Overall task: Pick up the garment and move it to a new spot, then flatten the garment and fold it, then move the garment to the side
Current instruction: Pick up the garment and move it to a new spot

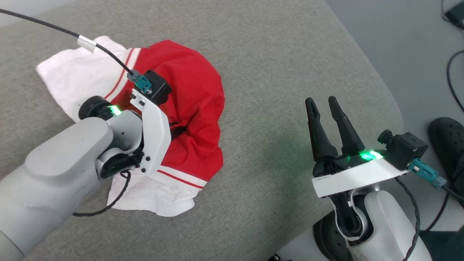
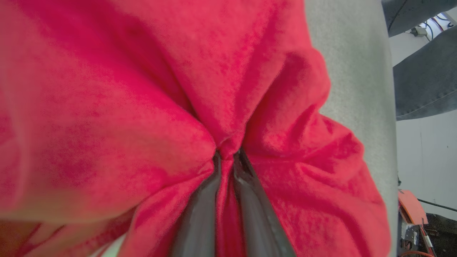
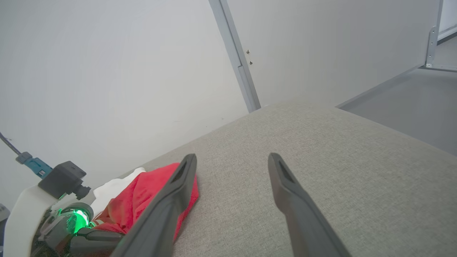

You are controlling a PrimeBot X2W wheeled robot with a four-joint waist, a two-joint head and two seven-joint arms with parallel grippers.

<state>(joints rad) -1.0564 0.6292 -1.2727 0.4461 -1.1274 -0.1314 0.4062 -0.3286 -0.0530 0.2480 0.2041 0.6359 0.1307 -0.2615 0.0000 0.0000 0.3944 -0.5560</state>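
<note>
view of the workspace from the robot's head. the garment (image 1: 192,90), a red jersey with white sleeve panels and red-and-white striped trim, lies in a crumpled heap on the grey upholstered surface (image 1: 275,54), on the robot's left side of it. one white panel spreads toward the far left (image 1: 72,72); another, edged with the striped trim, lies at the near side of the heap (image 1: 159,195). any lettering is hidden in the folds.

the left gripper (image 2: 226,155) points down into the middle of the red cloth. in the left wrist view its two dark fingers (image 2: 200,210) are drawn almost together, with a narrow pleat of red fabric pinched between them and creases radiating from the pinch. in the head view that spot shows just right of the white wrist bracket (image 1: 154,134), and a black cable (image 1: 36,21) runs to the wrist camera.

the right gripper (image 1: 321,99) hangs near the right edge of the surface, well apart from the garment. its fingers stand parted and hold nothing; in the right wrist view (image 3: 232,157) bare grey upholstery shows between them, with the red heap to their left and a white wall (image 3: 107,71) behind.

a black perforated shoe (image 1: 447,134) rests on the grey floor (image 1: 398,36) at far right.
</note>
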